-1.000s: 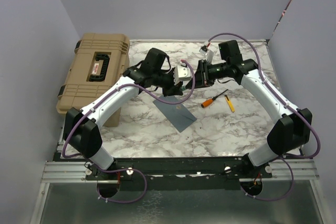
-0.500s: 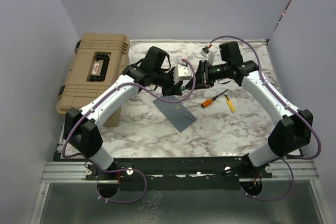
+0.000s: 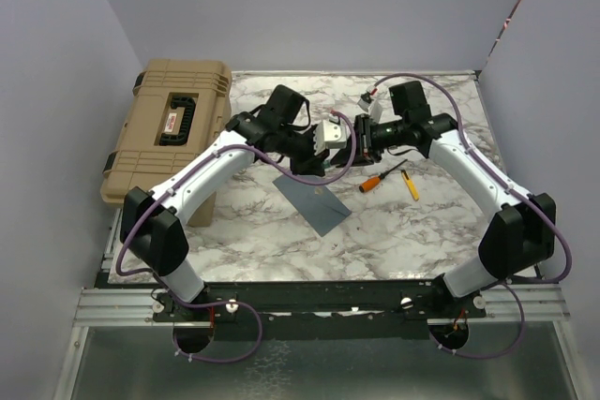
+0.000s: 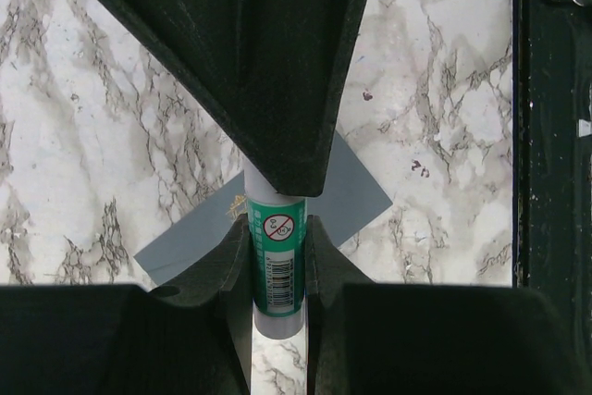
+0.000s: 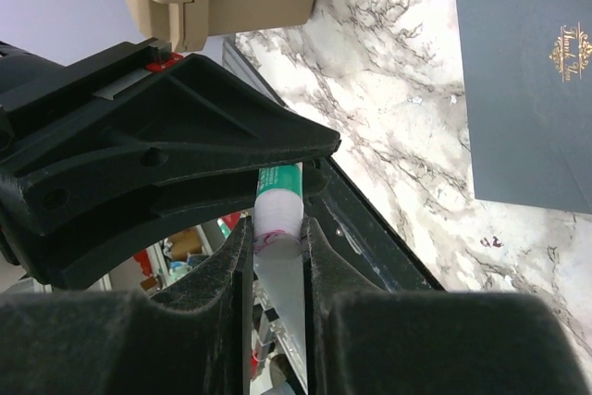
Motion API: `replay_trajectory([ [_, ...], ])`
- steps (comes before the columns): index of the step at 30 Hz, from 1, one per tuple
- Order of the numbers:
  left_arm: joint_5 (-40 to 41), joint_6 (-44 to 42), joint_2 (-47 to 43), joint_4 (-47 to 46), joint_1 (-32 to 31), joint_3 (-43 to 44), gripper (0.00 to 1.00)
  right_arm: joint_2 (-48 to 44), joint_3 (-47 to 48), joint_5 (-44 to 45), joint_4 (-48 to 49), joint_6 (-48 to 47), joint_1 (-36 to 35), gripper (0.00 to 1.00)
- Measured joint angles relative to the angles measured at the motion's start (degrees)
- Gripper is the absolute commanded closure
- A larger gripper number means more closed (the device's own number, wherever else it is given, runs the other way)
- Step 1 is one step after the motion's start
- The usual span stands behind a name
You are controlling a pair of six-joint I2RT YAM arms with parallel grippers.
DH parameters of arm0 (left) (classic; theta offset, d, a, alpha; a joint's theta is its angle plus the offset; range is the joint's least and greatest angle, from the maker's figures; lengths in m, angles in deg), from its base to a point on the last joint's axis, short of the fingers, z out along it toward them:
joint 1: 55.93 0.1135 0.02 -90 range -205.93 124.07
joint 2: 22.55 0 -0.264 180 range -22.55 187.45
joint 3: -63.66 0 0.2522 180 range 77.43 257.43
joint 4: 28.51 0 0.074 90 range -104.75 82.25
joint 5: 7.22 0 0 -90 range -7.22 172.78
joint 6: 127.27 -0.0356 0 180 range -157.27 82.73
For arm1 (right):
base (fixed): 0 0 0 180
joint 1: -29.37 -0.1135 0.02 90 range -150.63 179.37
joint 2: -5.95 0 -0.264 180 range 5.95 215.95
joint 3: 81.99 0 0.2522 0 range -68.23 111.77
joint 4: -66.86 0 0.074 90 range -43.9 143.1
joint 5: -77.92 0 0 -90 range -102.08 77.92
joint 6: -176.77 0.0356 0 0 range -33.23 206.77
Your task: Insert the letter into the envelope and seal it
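With the left claw [image 4: 276,234] and right claw [image 5: 277,228] both clamped on 1 glue stick [image 4: 276,270] above the envelope [image 3: 314,201] at mid-frame on the tabletop [image 3: 412,222], a crooked pull apart could let it slip and fall; the letter is not in view.

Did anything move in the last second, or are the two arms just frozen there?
The two grippers shifted only very slightly. Both are clamped on the glue stick, as before; nothing was let go. The envelope, screwdriver and tan case lie where they were.
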Motion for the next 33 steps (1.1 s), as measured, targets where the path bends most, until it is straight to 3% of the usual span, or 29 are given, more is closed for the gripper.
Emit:
replay_trajectory([
  [10,2.2,5.3,-0.8,-7.2,-0.1,-5.8,1.00,3.5,0.1,0.3,1.1,0.7,-0.3,0.99],
  [16,3.6,7.8,-2.3,-14.0,-0.1,-11.0,1.00,6.2,4.2,2.5,-4.3,-1.5,-0.7,0.98],
  [22,7.6,13.6,-7.8,-26.8,-0.6,-18.0,1.00,5.0,10.6,8.0,-9.2,-3.2,-1.3,0.56],
  [26,9.1,20.7,-10.6,-40.8,-2.9,-22.1,1.00,1.5,10.4,10.5,-8.9,-1.5,-0.9,0.36],
  [33,11.3,33.3,-11.8,-49.6,-3.0,-23.4,1.00,-9.6,8.9,20.5,-3.9,3.0,0.5,0.23],
])
